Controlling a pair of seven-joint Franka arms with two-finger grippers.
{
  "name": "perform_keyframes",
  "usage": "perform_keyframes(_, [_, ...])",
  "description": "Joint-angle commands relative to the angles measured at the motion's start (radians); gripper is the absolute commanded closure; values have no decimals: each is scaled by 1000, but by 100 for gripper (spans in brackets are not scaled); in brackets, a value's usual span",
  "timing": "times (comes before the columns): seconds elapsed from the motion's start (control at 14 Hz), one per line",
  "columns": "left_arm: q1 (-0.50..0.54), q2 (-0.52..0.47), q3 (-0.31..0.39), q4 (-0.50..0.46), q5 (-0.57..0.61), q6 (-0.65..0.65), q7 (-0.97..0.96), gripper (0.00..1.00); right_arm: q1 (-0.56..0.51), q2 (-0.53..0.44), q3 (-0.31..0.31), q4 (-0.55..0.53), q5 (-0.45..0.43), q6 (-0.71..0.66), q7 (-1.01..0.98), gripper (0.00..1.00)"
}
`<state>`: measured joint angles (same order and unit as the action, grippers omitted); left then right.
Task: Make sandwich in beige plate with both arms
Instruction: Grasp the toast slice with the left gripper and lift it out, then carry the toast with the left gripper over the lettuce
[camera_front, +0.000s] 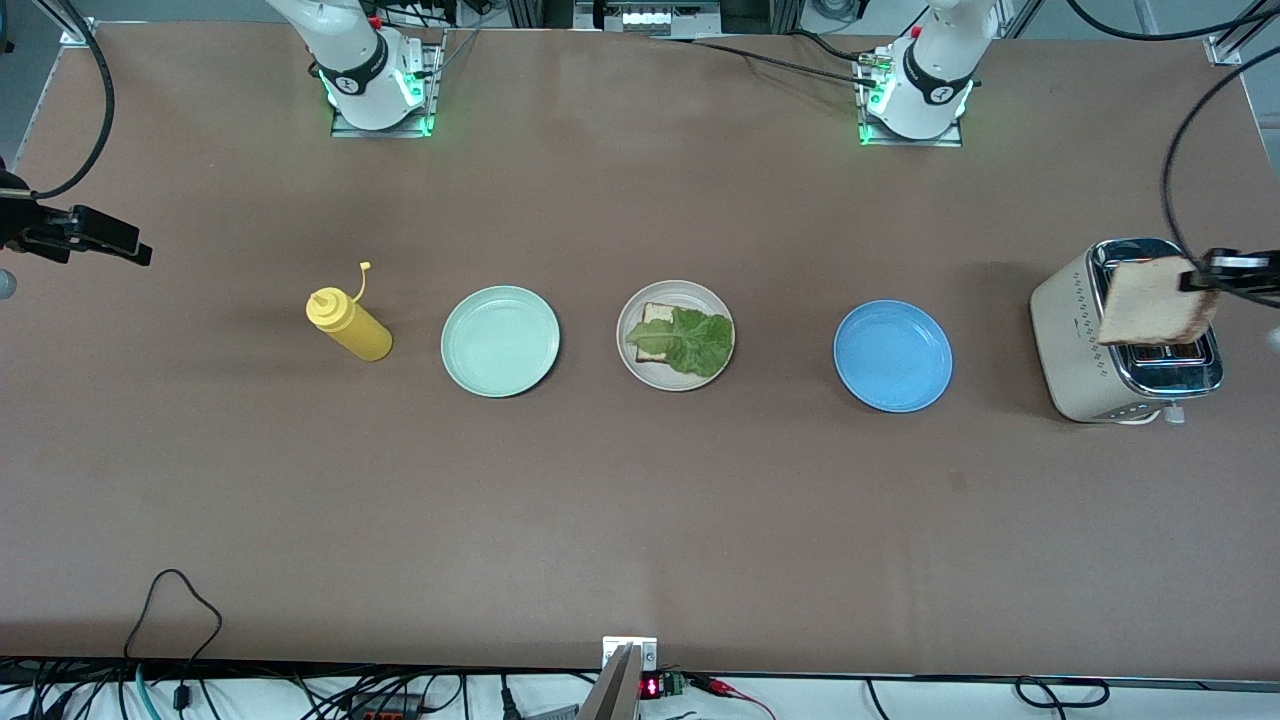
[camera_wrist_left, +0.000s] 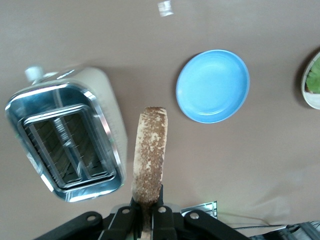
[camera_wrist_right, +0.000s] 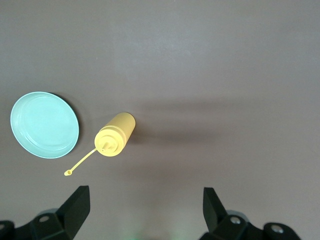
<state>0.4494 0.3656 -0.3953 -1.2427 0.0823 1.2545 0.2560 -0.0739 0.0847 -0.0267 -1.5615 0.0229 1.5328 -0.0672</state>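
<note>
The beige plate (camera_front: 652, 377) sits mid-table, and its edge also shows in the left wrist view (camera_wrist_left: 310, 95). On it lies one bread slice (camera_front: 654, 320) with a green lettuce leaf (camera_front: 692, 342) on top. My left gripper (camera_front: 1197, 279) (camera_wrist_left: 146, 214) is shut on the edge of a second toasted slice (camera_front: 1155, 302) (camera_wrist_left: 150, 150). It holds that slice upright in the air above the toaster (camera_front: 1070, 345) (camera_wrist_left: 70, 145). My right gripper (camera_front: 135, 247) (camera_wrist_right: 145, 210) waits open and holds nothing, over the right arm's end of the table.
A blue plate (camera_front: 892, 355) (camera_wrist_left: 212, 86) lies between the beige plate and the toaster. A mint-green plate (camera_front: 500, 340) (camera_wrist_right: 44, 125) and a yellow squeeze bottle (camera_front: 350, 326) (camera_wrist_right: 116, 134) stand toward the right arm's end.
</note>
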Motion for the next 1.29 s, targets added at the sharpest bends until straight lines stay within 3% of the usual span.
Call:
perform_keyframes(0.0, [-82,1,-4,-1,31,-12,-3,100,0,0,4,17,-6,-16,12,0])
perform_keyframes(0.21, [-202,3,-7,-64,-11,41,-4,100,0,0,4,17,-6,-14,12,0])
perform_keyframes(0.36, [-262,3,-5,-128,-122,98,-50,100,2,1,4,17,-6,-11,12,0])
perform_keyframes(0.5, [-299,-2,-5,-220,-238,214,-186,100,0,1,4,17,-6,-11,14,0])
perform_keyframes(0.71, [-369,-1,-5,-306,-298,394,-276,100,0,1,4,15,-6,-13,14,0])
perform_keyframes(1.0, [-409,44,-5,-432,-536,647,-305,100,0,1,4,17,-6,-14,14,0])
perform_keyframes(1.21, [-425,42,-5,-533,-746,742,-293,100,0,1,4,15,-6,-14,14,0])
